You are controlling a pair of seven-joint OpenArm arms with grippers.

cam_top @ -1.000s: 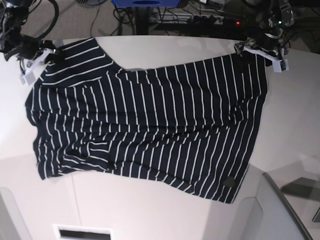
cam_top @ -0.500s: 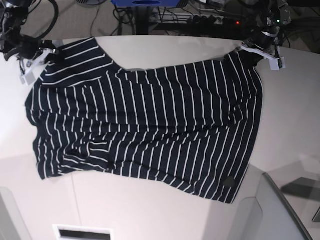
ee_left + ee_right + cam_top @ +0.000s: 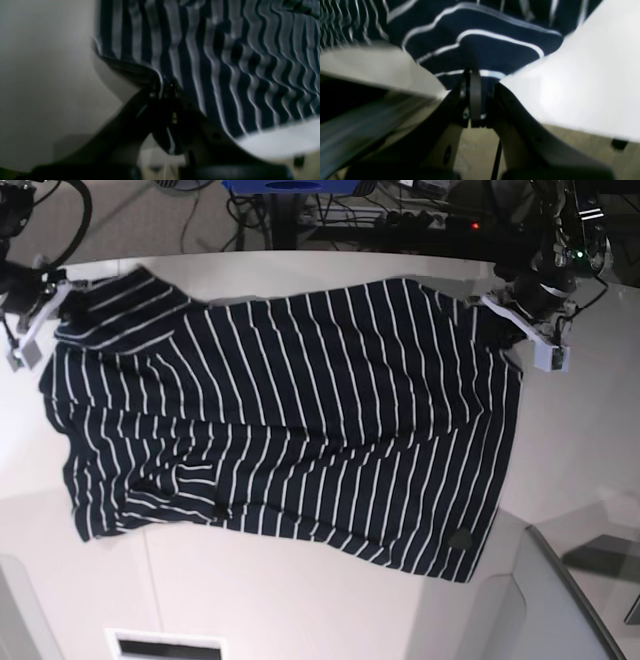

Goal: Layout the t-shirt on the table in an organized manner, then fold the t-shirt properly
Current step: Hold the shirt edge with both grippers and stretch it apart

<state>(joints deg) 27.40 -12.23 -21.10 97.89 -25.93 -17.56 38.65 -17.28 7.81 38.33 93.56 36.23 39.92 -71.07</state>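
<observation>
The dark navy t-shirt (image 3: 290, 420) with thin white stripes lies spread across the white table (image 3: 300, 600), its far edge pulled out nearly straight. My left gripper (image 3: 510, 325) is at the shirt's far right corner; the left wrist view shows that left gripper (image 3: 162, 90) shut on the cloth's edge, with the t-shirt (image 3: 225, 62) rippling away from it. My right gripper (image 3: 50, 305) is at the far left corner. In the right wrist view the right gripper (image 3: 472, 77) is pinched on a fold of the t-shirt (image 3: 490, 47).
Cables and a power strip (image 3: 400, 220) lie on the floor beyond the table's far edge. A raised pale panel (image 3: 560, 600) stands at the near right. A small slot (image 3: 165, 645) sits at the near edge. The shirt's near hem carries a small round patch (image 3: 459, 540).
My left gripper closed on the far right corner. Both grippers then drew apart, the right one moving left, and the sagging far edge stretched out straight.
</observation>
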